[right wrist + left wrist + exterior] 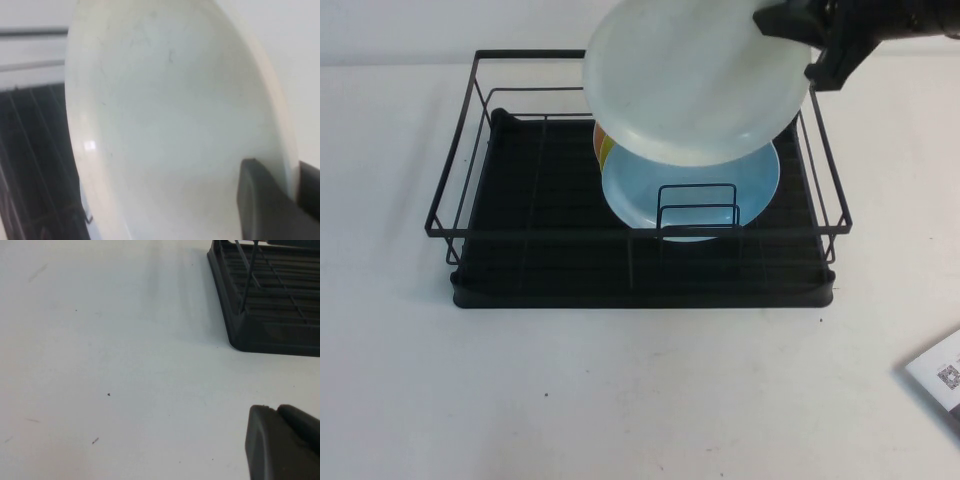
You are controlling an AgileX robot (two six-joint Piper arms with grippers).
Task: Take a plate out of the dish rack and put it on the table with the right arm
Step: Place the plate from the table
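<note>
The table (620,400) carries the dish rack (550,270), which holds a light blue plate (640,195) and, behind it, a yellow plate (604,148). The plate (695,80) is in the air above the rack's back right part. The high view and the right wrist view show the right gripper (292,192) with its jaws closed on the plate rim. The left gripper (282,442) is near the rack corner, low over the table; its jaws are shut on nothing.

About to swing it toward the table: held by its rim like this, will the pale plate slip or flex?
The plate looks rigid, so flex is unlikely. Its smooth surface and the right gripper pinching only the edge suggest it could pivot. Left gripper sits low over the table.
</note>
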